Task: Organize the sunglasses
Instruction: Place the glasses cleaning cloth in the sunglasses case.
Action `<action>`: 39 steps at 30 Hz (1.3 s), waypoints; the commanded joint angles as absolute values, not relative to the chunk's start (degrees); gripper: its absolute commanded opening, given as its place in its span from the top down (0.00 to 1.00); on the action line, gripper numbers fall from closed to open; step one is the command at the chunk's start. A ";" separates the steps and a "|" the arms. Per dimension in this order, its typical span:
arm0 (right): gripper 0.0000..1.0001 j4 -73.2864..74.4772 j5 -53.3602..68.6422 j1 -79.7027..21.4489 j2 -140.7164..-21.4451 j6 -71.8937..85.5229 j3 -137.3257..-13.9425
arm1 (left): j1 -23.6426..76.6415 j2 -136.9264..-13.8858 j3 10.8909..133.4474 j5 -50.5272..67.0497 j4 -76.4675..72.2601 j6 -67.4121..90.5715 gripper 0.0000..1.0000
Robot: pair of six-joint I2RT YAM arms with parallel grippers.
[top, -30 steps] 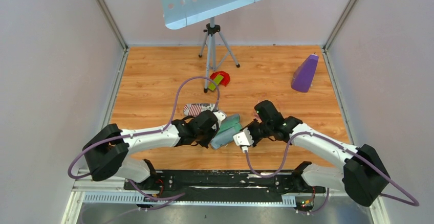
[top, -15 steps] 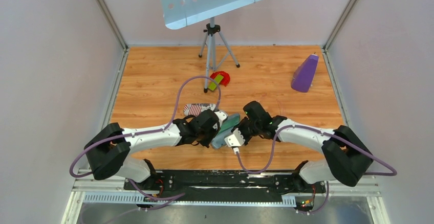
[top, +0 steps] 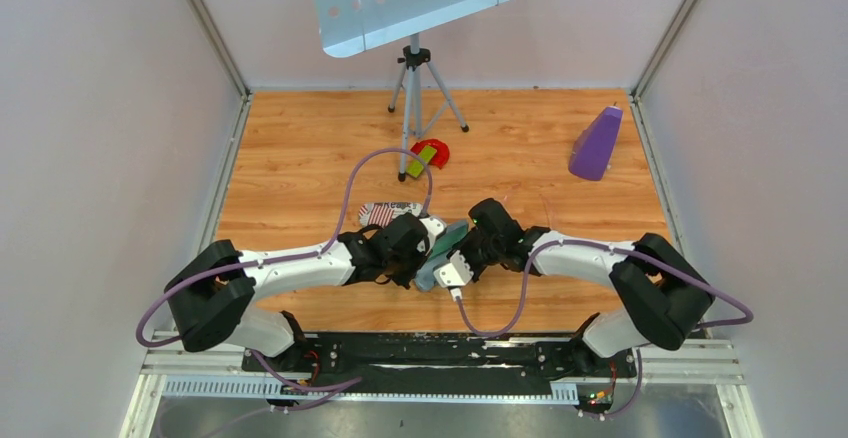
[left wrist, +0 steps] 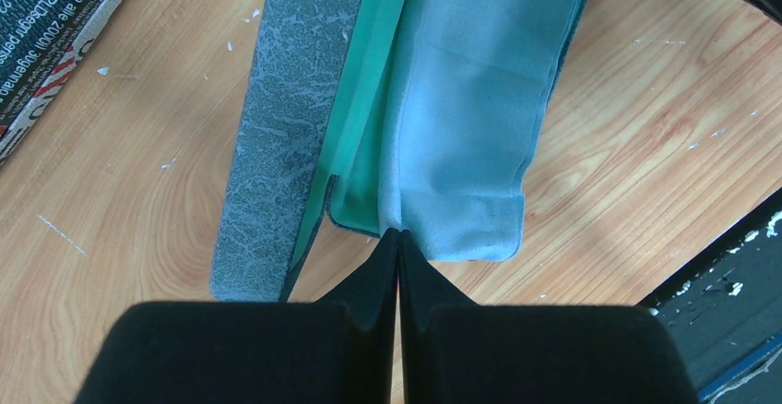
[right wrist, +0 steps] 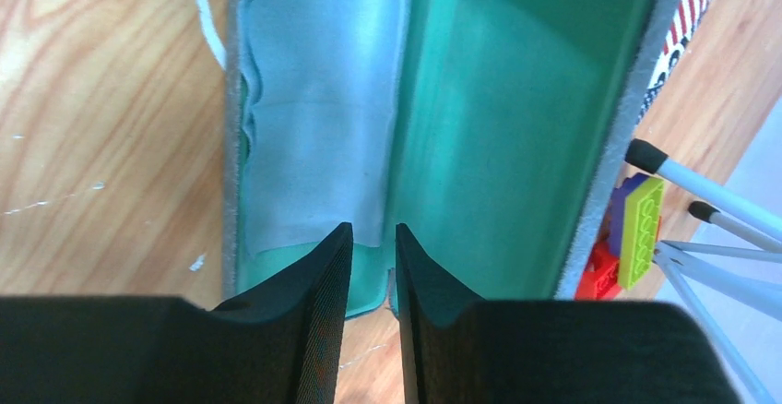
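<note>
The open glasses case (top: 441,249) lies between the arms, its long axis running from 7 to 1 o'clock, with a pale blue cloth (left wrist: 470,100) draped inside. The left gripper (left wrist: 397,238) is closed, tips meeting at the case's rim. The right gripper (right wrist: 373,233) stands slightly parted over the case's end and holds nothing.

The sunglasses (top: 527,201) are not in the case. A faint thin outline on the wood at 1 o'clock from the right gripper may be them, which would make that arm the nearer. The purple metronome (top: 596,143) sits well apart, and the cloth covers half the lining.
</note>
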State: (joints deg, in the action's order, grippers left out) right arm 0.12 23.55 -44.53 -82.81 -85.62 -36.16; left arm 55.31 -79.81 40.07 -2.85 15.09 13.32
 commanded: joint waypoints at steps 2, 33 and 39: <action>0.72 -3.13 21.84 -45.52 -83.91 -86.06 -36.54 | 54.78 -80.96 39.88 -1.17 13.02 12.40 1.00; 0.90 -5.36 18.77 -45.96 -86.26 -90.96 -33.31 | 53.96 -81.55 39.73 -0.35 12.67 12.07 1.00; 0.96 -3.12 18.17 -46.03 -83.41 -90.35 -34.02 | 53.96 -81.49 40.08 -0.35 13.17 11.89 1.00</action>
